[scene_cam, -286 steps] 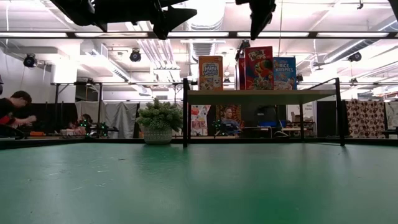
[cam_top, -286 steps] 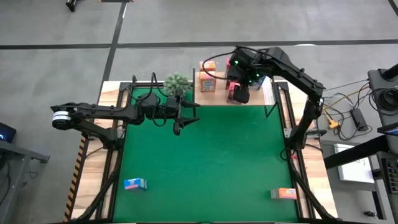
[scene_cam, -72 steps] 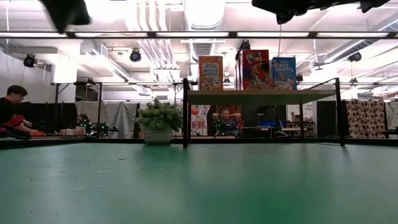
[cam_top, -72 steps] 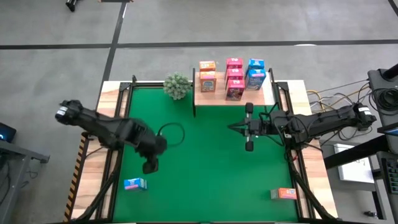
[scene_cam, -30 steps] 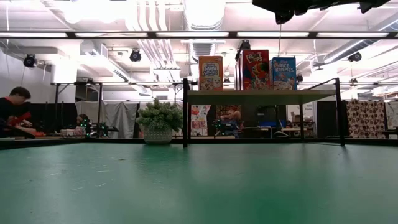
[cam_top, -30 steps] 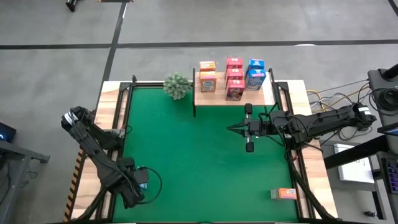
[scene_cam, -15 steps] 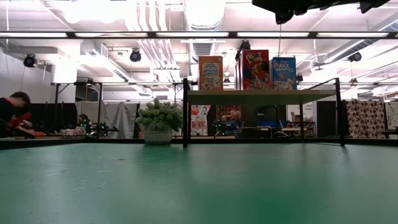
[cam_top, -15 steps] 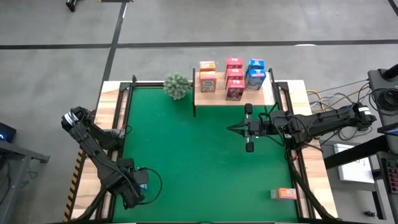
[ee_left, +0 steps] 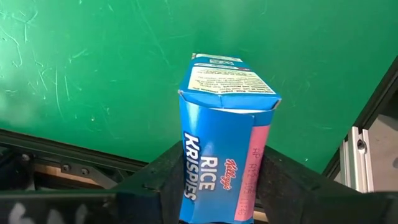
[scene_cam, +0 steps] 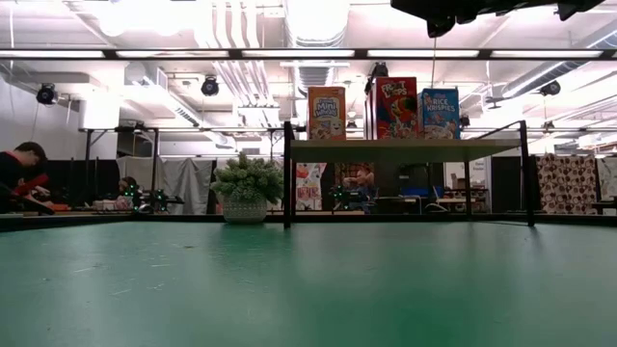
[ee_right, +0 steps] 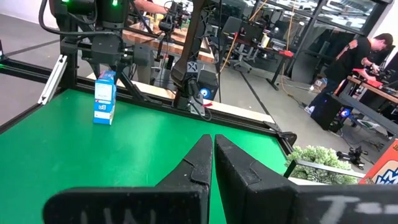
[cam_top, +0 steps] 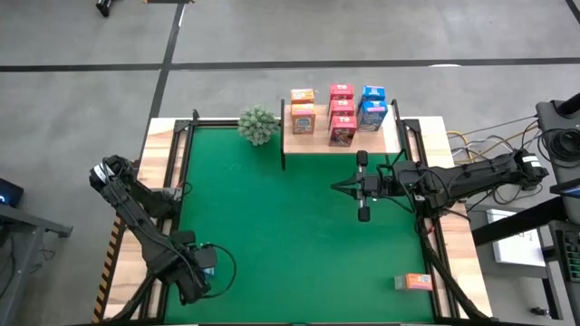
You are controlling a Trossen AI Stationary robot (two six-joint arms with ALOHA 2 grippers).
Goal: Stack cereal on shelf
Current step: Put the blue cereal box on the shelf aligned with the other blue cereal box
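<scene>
Down at the near left corner of the desk (cam_top: 299, 235), the left claw (cam_top: 195, 276) holds a blue box (ee_left: 221, 149) between its fingers (ee_left: 155, 177), one dark finger on each side of the carton. From the left wrist the box stands up out of the grip with its folded top end showing above the green felt, the Rice Krispies front facing the camera. The right wrist view sees the same box (ee_right: 104, 98) upright at the far corner under the left arm.

Over the right middle of the desk hangs the right claw (cam_top: 362, 187), reaching in from the right edge. Its two fingers (ee_right: 200, 163) lie pressed together with only a thin slit between them and nothing in it.

At the back, the shelf (cam_top: 337, 140) carries seven boxes: two orange (cam_top: 302, 110) on its left, three red (cam_top: 342, 113) in the middle, two blue (cam_top: 372, 106) on its right. The low view shows one row of them standing on the board (scene_cam: 405, 146), an orange (scene_cam: 327, 113), a red (scene_cam: 396, 108) and a blue (scene_cam: 441, 114).

One more orange box (cam_top: 416, 282) lies flat near the front right corner of the desk, well apart from both claws. A plant (cam_top: 258, 124) stands just left of the shelf.
</scene>
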